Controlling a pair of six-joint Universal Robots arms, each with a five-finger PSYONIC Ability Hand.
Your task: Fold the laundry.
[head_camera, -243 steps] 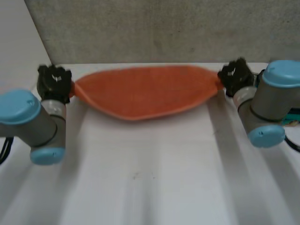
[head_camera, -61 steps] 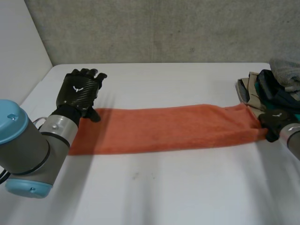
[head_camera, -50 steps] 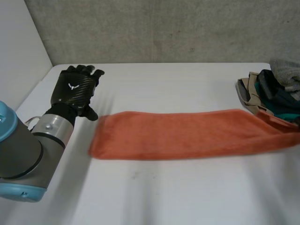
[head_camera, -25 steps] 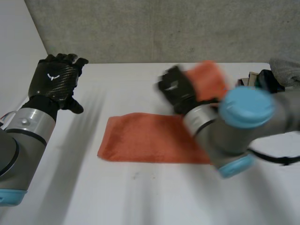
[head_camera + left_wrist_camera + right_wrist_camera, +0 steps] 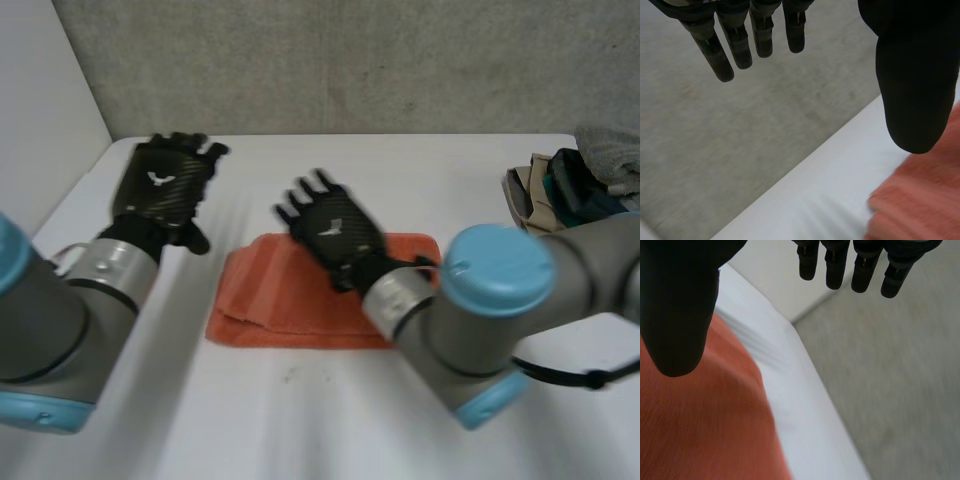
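So on the far left there's a white side wall (image 5: pixel 40 110), and a rough grey wall (image 5: pixel 350 60) runs behind the white desk (image 5: pixel 300 420). The left robot hand (image 5: pixel 165 190) hangs over bare desk just left of the orange towel (image 5: pixel 265 300), fingers (image 5: pixel 740 45) straight and apart, holding nothing. The towel lies flat mid-desk, doubled over. The right robot hand (image 5: pixel 335 235) is over its middle, fingers splayed, gripping nothing; can't tell if it touches. A pile of clothes (image 5: pixel 565 185) sits at the desk's far right edge.
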